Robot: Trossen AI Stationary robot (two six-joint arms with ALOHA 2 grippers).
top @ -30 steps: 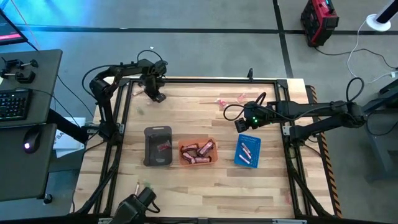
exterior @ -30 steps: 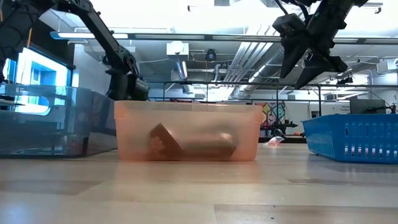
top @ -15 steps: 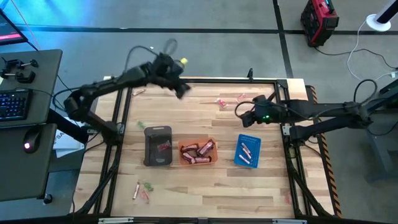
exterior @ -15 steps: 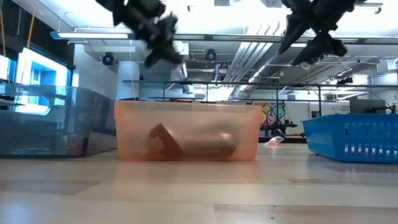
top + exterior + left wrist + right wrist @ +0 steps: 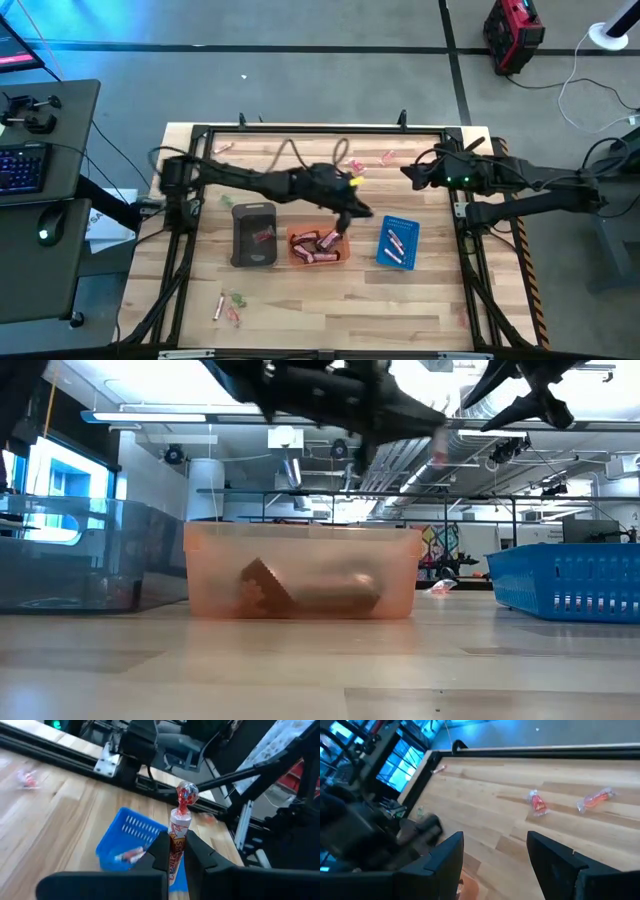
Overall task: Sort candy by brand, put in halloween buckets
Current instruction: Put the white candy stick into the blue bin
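Grey floor (image 5: 330, 80) — desk (image 5: 40, 200), perhaps — ceiling pipes (image 5: 400, 455).

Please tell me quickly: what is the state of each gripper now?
Left gripper: shut on a wrapped candy, near the blue bucket.
Right gripper: open, holding nothing.

- The table (image 5: 300, 290) — pale wood planks with darker streaks, edged by a black frame (image 5: 320, 128).
- Three buckets in a row: the dark grey bucket (image 5: 253, 236) with a pink-red piece inside, the translucent orange bucket (image 5: 318, 245) holding reddish-brown bars, and the blue bucket (image 5: 398, 242), a slotted mesh, holding pink and white pieces.
- The held candy (image 5: 179, 832) — white wrapper with red lettering and a red and white twisted end, between the black fingers of the left gripper (image 5: 176, 851).
- Loose candies (image 5: 537, 803) on the wood are red and pink; the pieces (image 5: 230, 305) near the front edge are pink and green.
- The right gripper (image 5: 495, 855) is black.
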